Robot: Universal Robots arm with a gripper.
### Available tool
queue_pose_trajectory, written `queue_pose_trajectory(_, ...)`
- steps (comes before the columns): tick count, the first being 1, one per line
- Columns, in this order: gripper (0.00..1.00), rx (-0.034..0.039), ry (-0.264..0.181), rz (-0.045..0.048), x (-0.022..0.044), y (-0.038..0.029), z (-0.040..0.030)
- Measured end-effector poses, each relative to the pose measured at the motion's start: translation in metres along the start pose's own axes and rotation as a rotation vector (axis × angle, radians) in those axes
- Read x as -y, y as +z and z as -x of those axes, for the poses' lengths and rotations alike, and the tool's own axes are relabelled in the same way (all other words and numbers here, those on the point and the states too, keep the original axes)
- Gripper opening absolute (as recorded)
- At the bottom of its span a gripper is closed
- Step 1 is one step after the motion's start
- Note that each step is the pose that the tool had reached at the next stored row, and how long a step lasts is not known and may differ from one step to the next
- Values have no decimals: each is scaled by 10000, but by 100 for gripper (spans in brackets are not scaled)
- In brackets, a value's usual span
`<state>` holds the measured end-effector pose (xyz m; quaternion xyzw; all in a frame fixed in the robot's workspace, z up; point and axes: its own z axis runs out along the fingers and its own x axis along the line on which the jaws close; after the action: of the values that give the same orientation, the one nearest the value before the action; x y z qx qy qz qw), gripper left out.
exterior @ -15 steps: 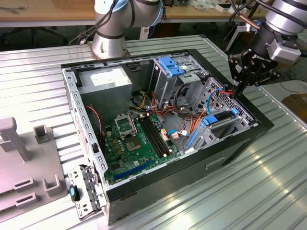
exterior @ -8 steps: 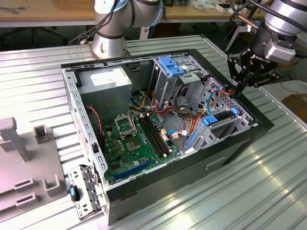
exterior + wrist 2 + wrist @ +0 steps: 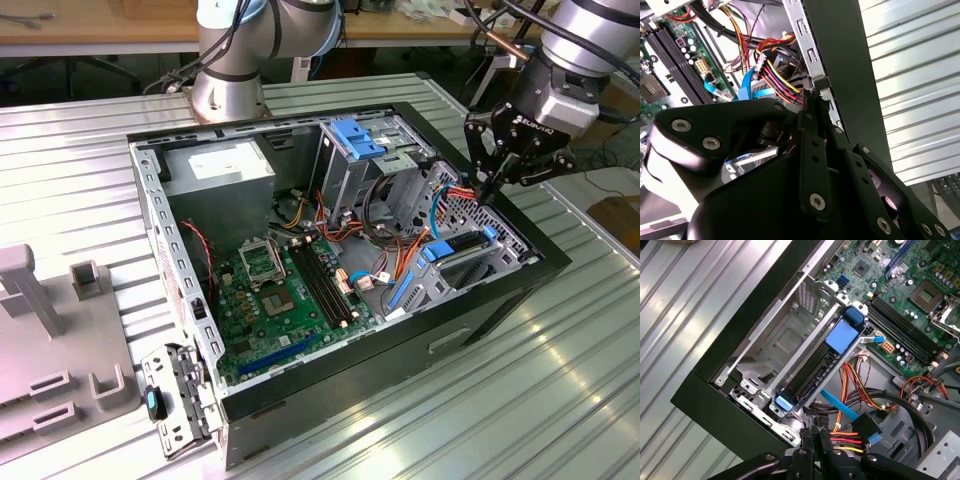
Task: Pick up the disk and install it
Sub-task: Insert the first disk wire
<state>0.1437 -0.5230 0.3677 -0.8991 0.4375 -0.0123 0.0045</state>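
The disk (image 3: 462,250) is a dark drive with bright blue rails. It lies in the metal bay at the front corner of the open computer case (image 3: 500,300), on the exterior view's right. In the first wrist view the disk (image 3: 812,375) sits lengthwise in the bay, with a blue tab at each end. My gripper (image 3: 488,190) hangs just above the case's rim beyond the disk's far end, by a bundle of red, yellow and orange wires. Its fingers are shut on these wires, as both wrist views show: the gripper (image 3: 812,437), the gripper (image 3: 810,100).
Inside the case are a green motherboard (image 3: 280,280), a grey power supply (image 3: 220,170) and a silver cage topped by a paler blue bracket (image 3: 355,135). Loose cables (image 3: 400,250) cross near the bay. Grey fixtures (image 3: 60,340) stand at the exterior view's left on the ribbed metal table (image 3: 560,400).
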Motion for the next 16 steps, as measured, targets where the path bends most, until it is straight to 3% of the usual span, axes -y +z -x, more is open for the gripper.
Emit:
queue_pose_trajectory(2, 17, 0, 185, 6, 41, 18, -15)
queue_pose_trajectory(8, 17, -20, 1206, 26, 41, 38, -15)
queue_pose_trajectory(10, 17, -19, 1263, 26, 35, 41, -11)
queue_pose_trajectory(13, 17, -22, 1368, 29, -56, 38, 60)
queue_pose_trajectory(16, 17, -28, 1606, 33, -82, 45, 81)
